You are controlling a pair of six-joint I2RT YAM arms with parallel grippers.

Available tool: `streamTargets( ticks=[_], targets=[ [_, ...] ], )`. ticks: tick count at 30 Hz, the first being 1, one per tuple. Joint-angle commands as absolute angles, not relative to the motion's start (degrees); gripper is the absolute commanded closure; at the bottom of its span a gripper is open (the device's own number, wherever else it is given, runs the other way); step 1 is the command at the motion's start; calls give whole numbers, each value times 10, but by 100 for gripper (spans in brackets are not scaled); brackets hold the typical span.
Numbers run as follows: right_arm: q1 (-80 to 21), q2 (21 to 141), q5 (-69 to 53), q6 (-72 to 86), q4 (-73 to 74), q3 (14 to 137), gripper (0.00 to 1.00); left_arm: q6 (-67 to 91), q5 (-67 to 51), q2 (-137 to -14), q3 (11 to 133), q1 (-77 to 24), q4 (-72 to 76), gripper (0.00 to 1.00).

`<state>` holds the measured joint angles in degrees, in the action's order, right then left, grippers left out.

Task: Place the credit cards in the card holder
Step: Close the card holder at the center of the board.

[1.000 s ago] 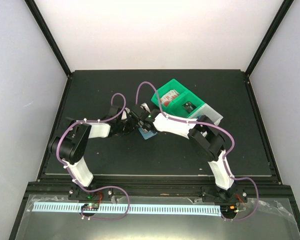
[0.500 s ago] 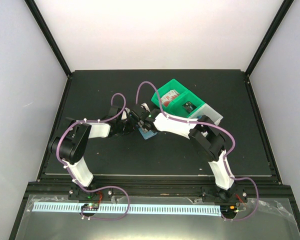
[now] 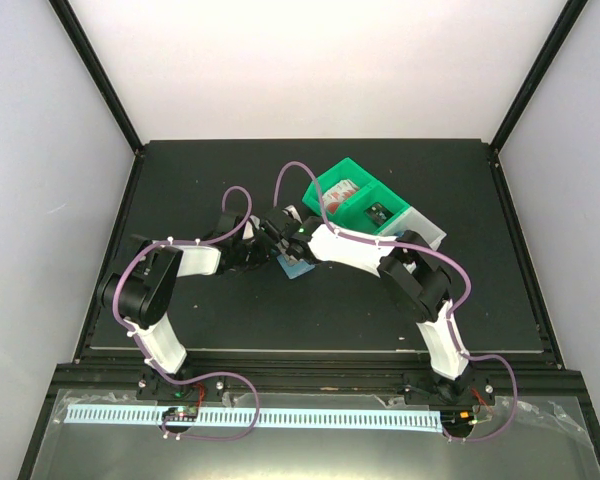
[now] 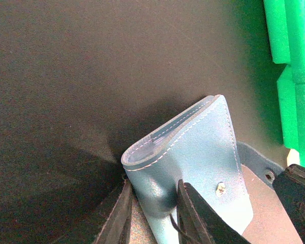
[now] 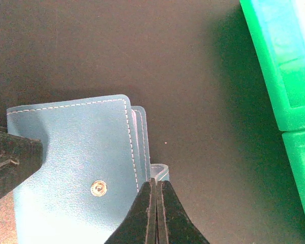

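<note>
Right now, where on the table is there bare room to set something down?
The far-left corner of the mat is bare, as are the near strip along its front edge and the right side beyond the white bin. The middle is crowded: the left arm and right arm meet over the wallet, the green bin close behind.

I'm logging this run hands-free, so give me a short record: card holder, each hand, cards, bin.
card holder: teal, folded, snap stud showing, on dark table
left hand: part open around the card holder's cover
right hand: shut, tips at a pale tab beside the holder's edge
credit cards: none clearly visible
green bin: apart from the holder
</note>
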<state>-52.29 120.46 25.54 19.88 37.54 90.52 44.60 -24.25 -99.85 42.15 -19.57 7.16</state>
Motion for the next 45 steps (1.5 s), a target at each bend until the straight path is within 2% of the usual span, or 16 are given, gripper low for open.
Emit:
streamTargets(
  ticks=[1,13,27,45],
  targets=[
    [-519,1185,250,200,363,908,99,440,-231,-1035,394,-199,-9,73],
    [-486,1167,80,204,294,859,99,442,-240,-1035,394,-199,-2,73],
    [-480,1175,35,198,273,857,99,440,-244,-1043,395,-199,0,75],
    [-480,1194,30,179,314,877,99,439,-241,-1044,397,-199,-1,75]
  ],
)
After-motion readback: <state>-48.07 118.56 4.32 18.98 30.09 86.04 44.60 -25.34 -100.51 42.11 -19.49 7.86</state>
